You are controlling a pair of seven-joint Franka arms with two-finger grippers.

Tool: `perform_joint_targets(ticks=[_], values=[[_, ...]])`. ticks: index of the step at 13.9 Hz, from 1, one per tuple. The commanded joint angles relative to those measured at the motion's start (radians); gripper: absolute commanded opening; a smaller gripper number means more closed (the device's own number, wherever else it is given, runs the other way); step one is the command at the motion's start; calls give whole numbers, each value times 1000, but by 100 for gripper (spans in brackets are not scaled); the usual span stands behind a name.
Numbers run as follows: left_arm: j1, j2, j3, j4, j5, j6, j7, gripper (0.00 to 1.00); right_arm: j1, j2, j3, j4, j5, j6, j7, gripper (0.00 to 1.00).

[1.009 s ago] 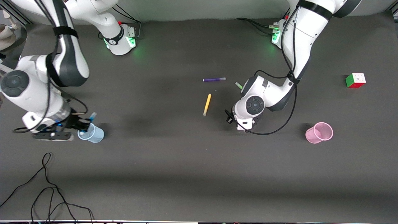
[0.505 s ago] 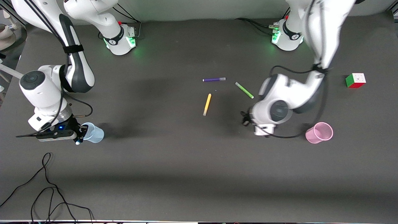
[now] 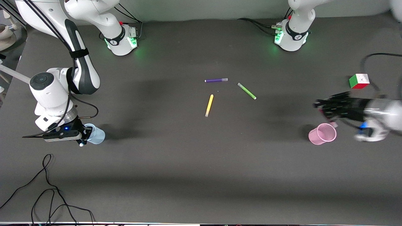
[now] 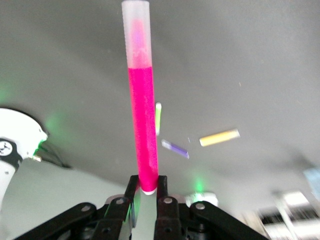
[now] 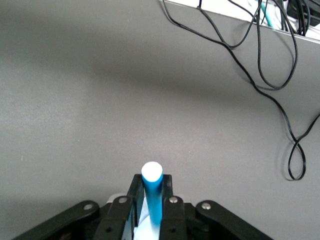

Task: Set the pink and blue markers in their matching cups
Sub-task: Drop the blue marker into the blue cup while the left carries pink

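Your left hand (image 3: 323,108) has swung away from the tabletop's middle and is still moving, high above the table near the pink cup (image 3: 322,134) — fingers clamped on the pink marker (image 4: 141,120). Your right hand (image 3: 84,135) has dropped to the blue cup's (image 3: 95,135) rim, gripping the blue marker (image 5: 153,192) — both drops look imminent.

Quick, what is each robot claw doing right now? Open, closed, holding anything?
Left gripper: closed on the pink marker, up beside the pink cup.
Right gripper: closed on the blue marker, at the blue cup.
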Motion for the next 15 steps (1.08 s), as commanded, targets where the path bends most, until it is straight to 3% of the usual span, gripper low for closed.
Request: perform_joint_targets(ticks=[1, 4, 8, 10, 13, 15], values=[[137, 111, -19, 18, -143, -65, 64, 0, -7, 4, -9, -6, -19, 20, -15, 100], [226, 216, -19, 18, -295, -98, 66, 0, -7, 2, -9, 2, -19, 19, -11, 100], [240, 300, -18, 19, -415, -95, 72, 0, -8, 4, -9, 29, -19, -7, -11, 100], [252, 337, -18, 18, -421, -89, 115, 0, -8, -4, -9, 113, 1, -213, -6, 100], [286, 388, -16, 18, -414, -94, 201, 0, -8, -33, -4, 259, 120, -528, -11, 100], [303, 411, -15, 18, -414, -94, 238, 0, -8, -76, -3, 354, 126, -738, -9, 100]])
